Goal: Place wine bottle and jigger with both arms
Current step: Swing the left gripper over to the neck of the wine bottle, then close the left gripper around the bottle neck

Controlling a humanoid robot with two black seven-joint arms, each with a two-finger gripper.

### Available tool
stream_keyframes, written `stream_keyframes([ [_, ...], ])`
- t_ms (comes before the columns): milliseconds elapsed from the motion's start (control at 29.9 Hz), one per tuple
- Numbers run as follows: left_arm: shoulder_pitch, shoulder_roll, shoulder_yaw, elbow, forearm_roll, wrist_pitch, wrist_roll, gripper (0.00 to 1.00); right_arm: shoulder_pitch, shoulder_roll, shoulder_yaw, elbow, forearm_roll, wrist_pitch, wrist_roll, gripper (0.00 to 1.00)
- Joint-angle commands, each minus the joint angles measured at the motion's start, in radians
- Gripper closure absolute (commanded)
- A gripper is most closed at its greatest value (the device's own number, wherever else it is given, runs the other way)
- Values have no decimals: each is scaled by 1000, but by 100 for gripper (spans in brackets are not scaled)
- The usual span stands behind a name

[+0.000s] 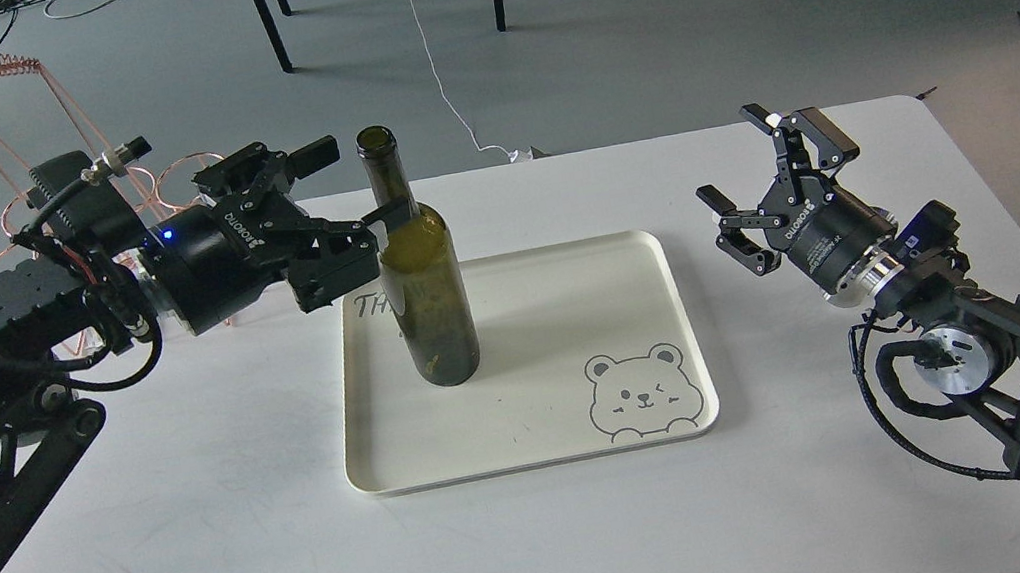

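The wine bottle stands upright on the left part of a cream tray. It is dark olive-green and has no label. My left gripper is open right beside the bottle's left side, at neck and shoulder height. One fingertip reaches the base of the neck, and I cannot tell if it touches. My right gripper is open and empty above the table, well to the right of the tray. The jigger is not in view.
A copper wire rack stands at the table's back left, behind my left arm. The tray has a bear drawing at its front right corner. The white table ends close behind the tray; chair legs stand on the floor beyond.
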Motion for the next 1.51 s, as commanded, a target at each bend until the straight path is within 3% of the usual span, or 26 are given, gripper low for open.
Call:
stream_keyframes([
  [0,-16,-27,2,19,-1,0,0,2,0,0,0,-1,0,-9,0,1],
  [736,-47,-65,49,40,-8,2,0,14,0,0,2,0,0,-29,0,1],
  [837,-49,-68,52,43,-4,2,0,22,0,0,2,0,0,-29,0,1],
  [970,-49,-70,52,43,-5,2,0,25,0,4,2,0,0,-42,0,1],
  [1171,-49,-70,52,43,-5,2,0,43,2,9,2,0,-1,-50,0,1],
  [1272,-49,-70,52,45,-7,2,0,58,2,11,2,0,-1,-52,0,1],
  [1372,-49,-68,52,45,-10,2,0,61,2,11,2,0,-1,-52,0,1],
  [1472,-55,-68,52,43,-8,2,0,69,2,11,2,0,-1,-62,0,1],
])
